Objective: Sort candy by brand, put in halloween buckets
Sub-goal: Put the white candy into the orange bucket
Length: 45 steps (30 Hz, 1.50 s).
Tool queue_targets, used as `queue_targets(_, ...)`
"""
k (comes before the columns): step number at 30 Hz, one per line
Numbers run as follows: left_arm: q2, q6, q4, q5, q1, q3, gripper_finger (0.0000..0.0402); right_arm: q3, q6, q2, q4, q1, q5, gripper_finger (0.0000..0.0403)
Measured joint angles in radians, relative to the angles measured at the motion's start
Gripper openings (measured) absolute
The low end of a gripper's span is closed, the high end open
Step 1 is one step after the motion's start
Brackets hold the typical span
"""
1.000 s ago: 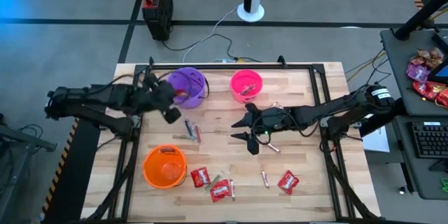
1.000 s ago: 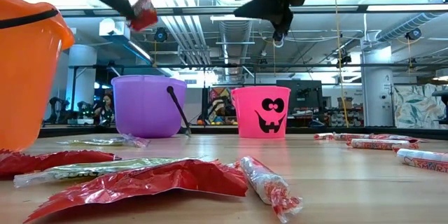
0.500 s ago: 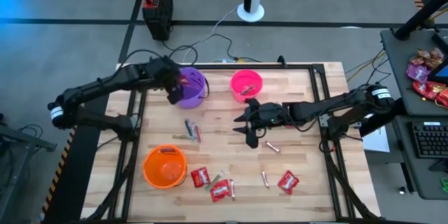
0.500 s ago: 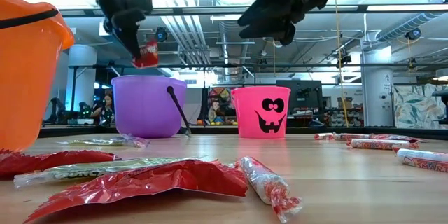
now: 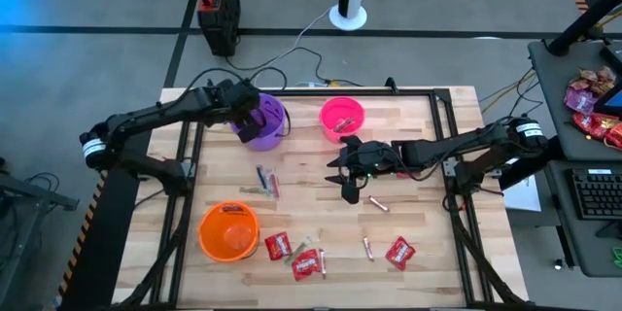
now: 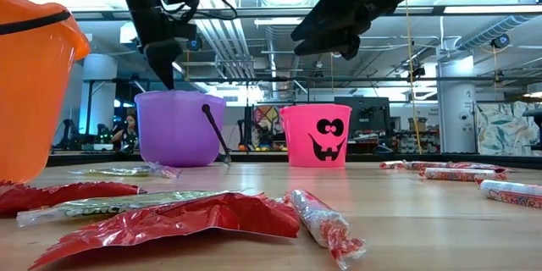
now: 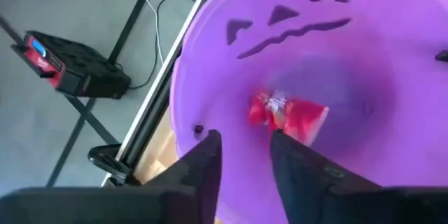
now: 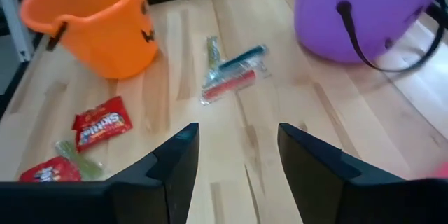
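I'm looking down on the wooden table, where the left gripper is hanging over the purple bucket at the far left, fingers parted and empty; a red packet is lying inside that bucket. My right gripper is hovering mid-table just near of the pink bucket, fingers spread, holding nothing. The orange bucket is sitting near left. Loose candy is lying along the near edge, with sticks between the buckets.
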Motion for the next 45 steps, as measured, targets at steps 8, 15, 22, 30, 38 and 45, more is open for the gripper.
queue_targets(8, -0.062, -0.045, 0.031, 0.106, -0.031, 0.0, 0.0147, 0.044, 0.15, -0.013, -0.296, -0.063, 0.001, 0.0189)
queue_targets(15, -0.212, -0.081, 0.153, 0.165, -0.176, -0.031, 0.0136, 0.19, 0.277, -0.013, -0.791, -0.056, 0.002, 0.0189)
queue_targets(22, -0.363, -0.085, 0.325, 0.166, -0.393, -0.117, 0.013, 0.166, 0.475, -0.013, -1.057, -0.064, 0.049, 0.0189)
queue_targets(30, -0.485, -0.051, 0.508, 0.166, -0.547, -0.255, 0.0129, -0.035, 0.407, -0.013, -0.927, -0.125, 0.111, 0.0187)
queue_targets(38, -0.542, -0.048, 0.614, 0.165, -0.561, -0.339, 0.0129, -0.154, 0.251, -0.01, -0.649, -0.254, 0.133, 0.0164)
queue_targets(45, -0.539, -0.046, 0.626, 0.165, -0.56, -0.348, 0.0129, -0.191, 0.235, -0.008, -0.624, -0.266, 0.114, 0.0142)
